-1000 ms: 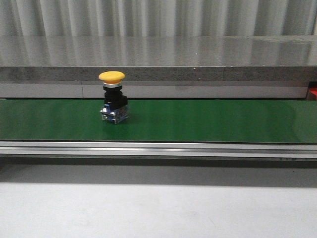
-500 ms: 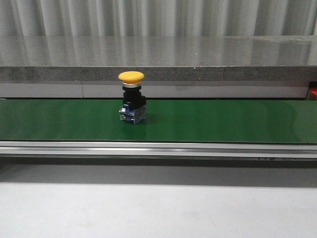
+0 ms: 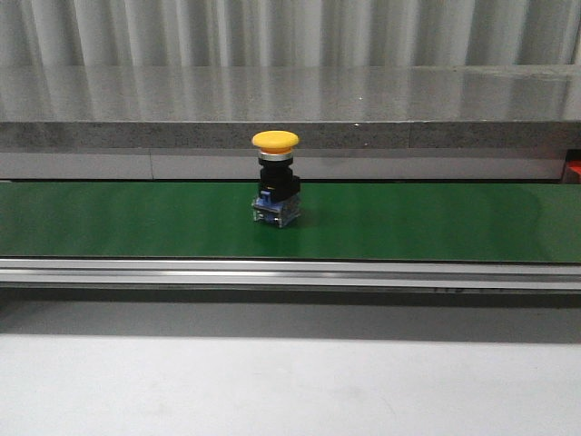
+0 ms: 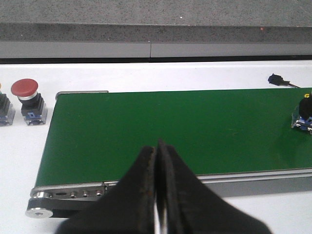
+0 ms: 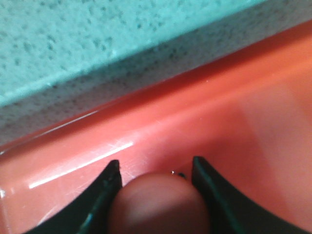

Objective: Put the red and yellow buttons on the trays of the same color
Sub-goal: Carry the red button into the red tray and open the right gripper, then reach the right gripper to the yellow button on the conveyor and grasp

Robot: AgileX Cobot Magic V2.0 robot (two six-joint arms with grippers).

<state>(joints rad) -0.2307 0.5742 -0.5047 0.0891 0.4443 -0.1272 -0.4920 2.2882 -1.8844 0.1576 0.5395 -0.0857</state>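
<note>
- Button travel: yellow button [image 3: 275,178] has shifted right along the belt [image 3: 436,222] over the last second, upright all the way, and now sits near mid-belt in the front view. Belt looks live, so the pick point keeps drifting right.
- Left wrist view catches the same button [image 4: 304,113] at the frame edge, well apart from the left tool [image 4: 157,195].
- Left tool: tips pressed together, holding nothing, hovering over the belt's near rail [image 4: 146,183] by its roller end.
- Right tool [image 5: 158,190]: clamped on a red button [image 5: 158,204], low over the red tray [image 5: 219,122], close to the tray wall. Contact with the floor — cannot tell.
- Judgement: red placement is nearly done; yellow is next and untouched.
- Spare red button [image 4: 29,95] stands on the counter [image 4: 19,161] off the belt's end, another part cut off beside it.
- Room: belt around the yellow button is bare on both sides, open from above. Far belt edge and raised ledge [image 3: 290,136] sit just behind it, so approach from top or near side.
- Yellow tray not in view.
</note>
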